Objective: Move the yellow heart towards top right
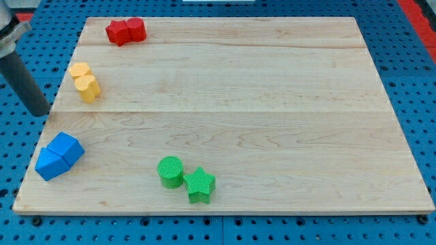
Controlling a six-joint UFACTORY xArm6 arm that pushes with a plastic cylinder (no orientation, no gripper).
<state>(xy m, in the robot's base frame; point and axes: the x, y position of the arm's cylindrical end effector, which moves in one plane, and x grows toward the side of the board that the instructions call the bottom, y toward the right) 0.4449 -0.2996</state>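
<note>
At the left edge of the surface (pixel 225 75), just off the wood, my tip (pixel 41 113) hovers beside the boards, touching no block. No claw on this rig, just the rod, so there is nothing to open or clamp.

Two yellow pieces sit touching near the left edge, toward the top-left corner: the upper yellow block (pixel 80 71) and the lower yellow block (pixel 88 88). Which of them is the heart I cannot make out for certain; the lower one looks likelier. My tip stands just below and left of that pair, close but apart.

Elsewhere: red blocks (pixel 126 30) at the top edge near the left corner, a blue pair (pixel 59 156) by the bottom-left corner, a green cylinder (pixel 170 171) touching a green star (pixel 200 184) along the bottom edge.

Judging the step: this is the approach, push not yet begun. Next move calls for getting behind the heart on its lower-left side, then driving up and rightward across the open wood, without dragging its yellow neighbour along.
</note>
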